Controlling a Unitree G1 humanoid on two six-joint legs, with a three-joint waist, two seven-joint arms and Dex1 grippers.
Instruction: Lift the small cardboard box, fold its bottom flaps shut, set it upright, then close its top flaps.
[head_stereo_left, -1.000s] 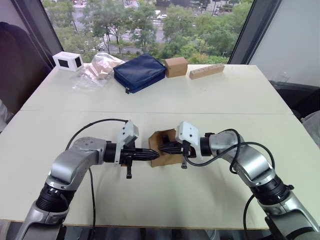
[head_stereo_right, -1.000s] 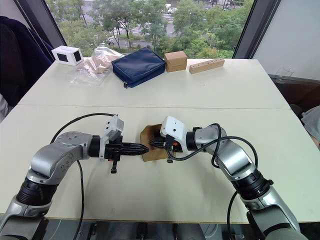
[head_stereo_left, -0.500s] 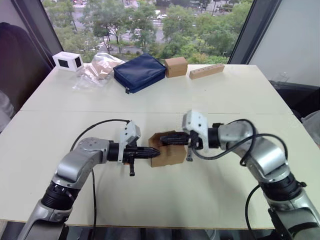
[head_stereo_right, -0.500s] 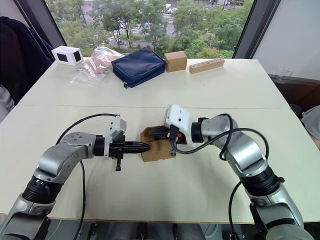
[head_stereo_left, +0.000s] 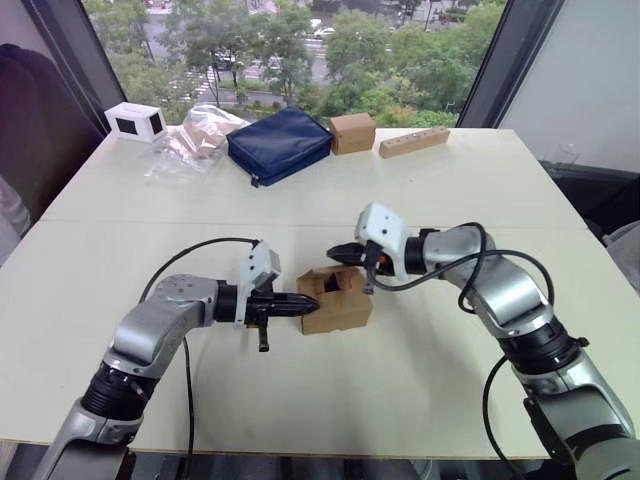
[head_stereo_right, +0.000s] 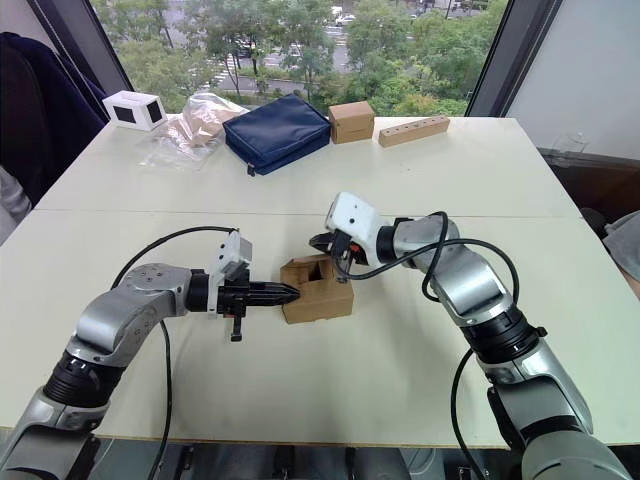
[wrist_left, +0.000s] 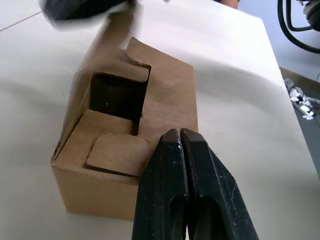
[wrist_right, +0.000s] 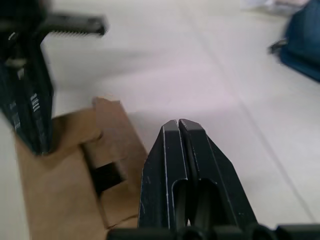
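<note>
Pale tabletop (head_stereo_left: 420, 190) beneath a large window with trees outside. Near its front middle sits the small cardboard box (head_stereo_left: 338, 303), resting on the table with one flapped end facing up. The flaps (wrist_left: 125, 107) on that upper end are partly folded inward, leaving a dark rectangular opening between them; one flap has a curved notched edge and another on the far side stands raised. Whether these are the top or bottom flaps cannot be told.

Left gripper (head_stereo_left: 312, 301): fingers pressed together with nothing between them, lying level and pointing toward the robot's right, tips touching the box's left side near its upper edge. In the left wrist view the closed fingers (wrist_left: 192, 165) lie just over the box's near corner.

Right gripper (head_stereo_left: 338, 254): fingers likewise pressed together and empty, pointing toward the robot's left, held just above the box's far upper edge and apart from the left gripper.

At the table's far edge, well apart from the box: a white box with a black window (head_stereo_left: 134, 121), a clear plastic bag (head_stereo_left: 192, 138), a blue bag (head_stereo_left: 280, 143), a closed brown cube (head_stereo_left: 352, 132) and a wooden block (head_stereo_left: 413, 142).
</note>
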